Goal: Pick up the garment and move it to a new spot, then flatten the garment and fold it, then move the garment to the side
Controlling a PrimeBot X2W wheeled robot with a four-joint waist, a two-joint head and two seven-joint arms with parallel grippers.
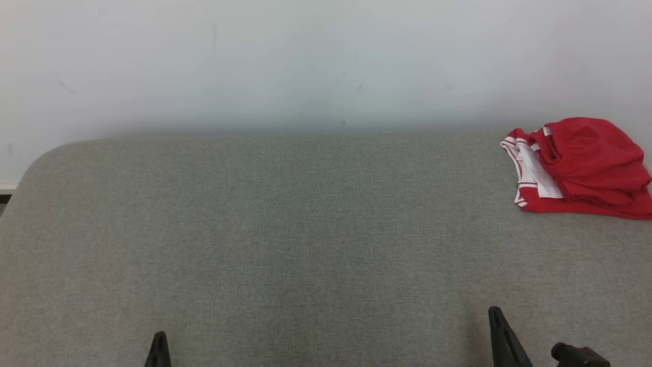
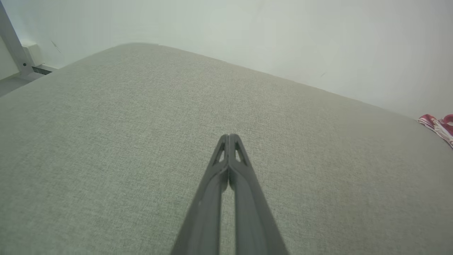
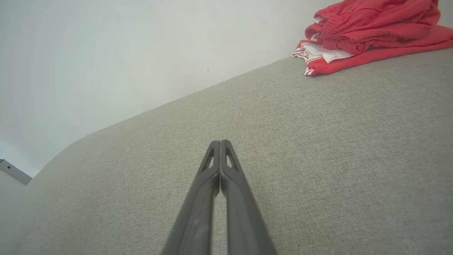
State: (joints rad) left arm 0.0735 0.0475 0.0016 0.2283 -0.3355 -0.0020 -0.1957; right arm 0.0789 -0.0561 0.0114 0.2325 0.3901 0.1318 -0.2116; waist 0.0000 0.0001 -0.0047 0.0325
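Observation:
A red garment (image 1: 586, 165) with white-striped trim lies crumpled at the far right of the grey fabric surface (image 1: 285, 244), close to the wall. The right wrist view has the garment (image 3: 371, 32) at its top right, and a striped corner of the garment (image 2: 437, 125) touches the left wrist view's right edge. My left gripper (image 1: 160, 340) sits low at the near left, my right gripper (image 1: 495, 315) low at the near right. Both are shut with nothing between the fingers, as the left gripper (image 2: 229, 139) and right gripper (image 3: 219, 144) show over bare fabric, far from the garment.
A pale wall (image 1: 316, 61) runs right behind the surface's far edge. The surface's far left corner (image 1: 46, 153) is rounded, with floor beyond it. A metal frame leg (image 2: 14, 46) stands off that corner.

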